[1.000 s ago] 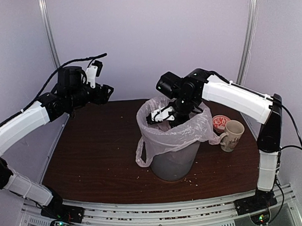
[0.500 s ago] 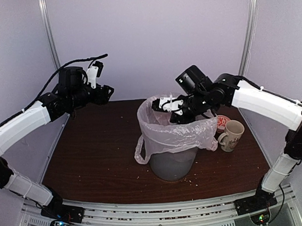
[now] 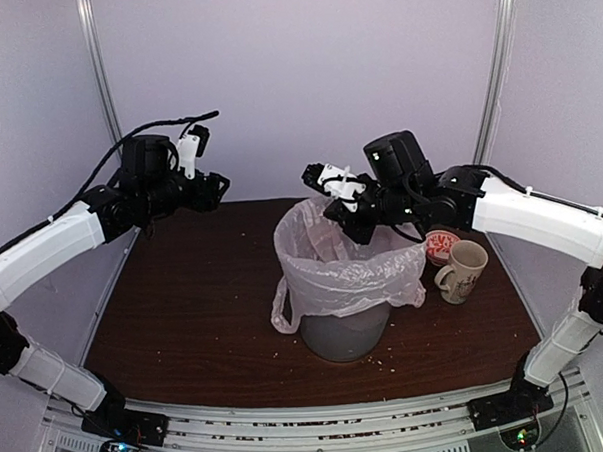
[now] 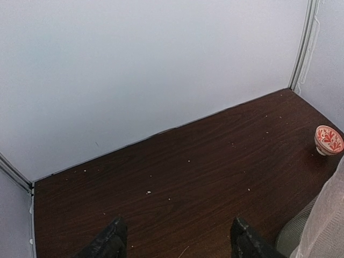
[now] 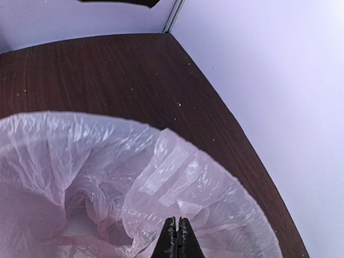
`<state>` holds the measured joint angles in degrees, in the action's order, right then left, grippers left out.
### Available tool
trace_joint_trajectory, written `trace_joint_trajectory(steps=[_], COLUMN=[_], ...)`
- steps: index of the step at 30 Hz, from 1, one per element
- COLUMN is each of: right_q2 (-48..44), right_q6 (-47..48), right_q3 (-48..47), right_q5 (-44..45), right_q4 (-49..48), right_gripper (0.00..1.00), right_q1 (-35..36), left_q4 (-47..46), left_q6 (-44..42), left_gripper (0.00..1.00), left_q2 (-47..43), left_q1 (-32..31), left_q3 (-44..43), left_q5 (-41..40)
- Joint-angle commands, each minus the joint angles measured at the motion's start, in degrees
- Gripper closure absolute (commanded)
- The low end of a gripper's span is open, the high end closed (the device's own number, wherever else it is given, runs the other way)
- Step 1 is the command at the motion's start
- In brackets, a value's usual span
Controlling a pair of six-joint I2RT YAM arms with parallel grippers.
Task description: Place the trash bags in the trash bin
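Note:
The trash bag (image 3: 348, 259), thin pinkish-white film, lines the grey see-through trash bin (image 3: 346, 329) at mid-table, its edge folded over the rim and a loop handle hanging at the front left. My right gripper (image 3: 314, 175) hovers just above the bin's rear rim, shut with nothing in it. In the right wrist view its shut tips (image 5: 177, 232) point down at the wrinkled trash bag (image 5: 134, 177) inside the bin. My left gripper (image 3: 218, 188) is raised at the back left, away from the bin, and stands open (image 4: 177, 244) over bare table.
A cream patterned mug (image 3: 466, 269) and a small red-and-white bowl (image 3: 440, 245) stand just right of the bin. The bowl (image 4: 328, 140) also shows in the left wrist view. White walls close the back and sides. Crumbs dot the dark wooden table (image 3: 195, 311).
My right gripper has risen out of the bin's mouth and moved up and to the left, still shut. The bag stays draped in the bin. The left arm has barely moved.

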<state>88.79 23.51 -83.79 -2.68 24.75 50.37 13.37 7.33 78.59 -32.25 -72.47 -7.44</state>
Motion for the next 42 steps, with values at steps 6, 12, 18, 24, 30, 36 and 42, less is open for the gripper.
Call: trace_joint_trajectory(steps=[6, 12, 18, 24, 30, 36, 42], right_q2=[4.47, 11.82, 7.01, -7.13, -20.95, -25.35, -21.48], right_q6=[-7.56, -9.71, -13.35, -14.33, -11.57, -10.78, -8.12], right_q3=[-4.61, -14.18, -20.6, -8.4, 11.06, 23.21, 30.64], right_q5=[3.61, 7.66, 4.59, -8.78, -18.1, -23.81, -34.11], right_q4=[-13.82, -13.63, -5.04, 3.95, 6.24, 7.02, 6.11], right_gripper=[1.0, 1.0, 0.79, 0.4, 0.37, 0.38, 0.4], right_q1=[0.13, -0.35, -6.54, -18.47, -31.85, -37.27, -37.19], left_q4=[-2.66, -2.65, -3.12, 0.13, 0.45, -1.53, -10.87], left_q6=[-0.09, -0.01, -1.03, -1.37, 8.02, 15.53, 20.57], left_gripper=[0.33, 0.33, 0.32, 0.31, 0.32, 0.33, 0.36], left_q2=[1.29, 1.47, -0.44, -0.98, -5.69, -8.76, -8.15], left_q1=[0.04, 0.0, -2.87, -9.47, -9.78, -9.76, -9.77], left_q3=[0.48, 0.4, -0.32, -3.32, 1.94, 13.31, 23.95], left_q5=[0.84, 2.32, 9.61, 12.22, 5.48, 1.24, 5.68])
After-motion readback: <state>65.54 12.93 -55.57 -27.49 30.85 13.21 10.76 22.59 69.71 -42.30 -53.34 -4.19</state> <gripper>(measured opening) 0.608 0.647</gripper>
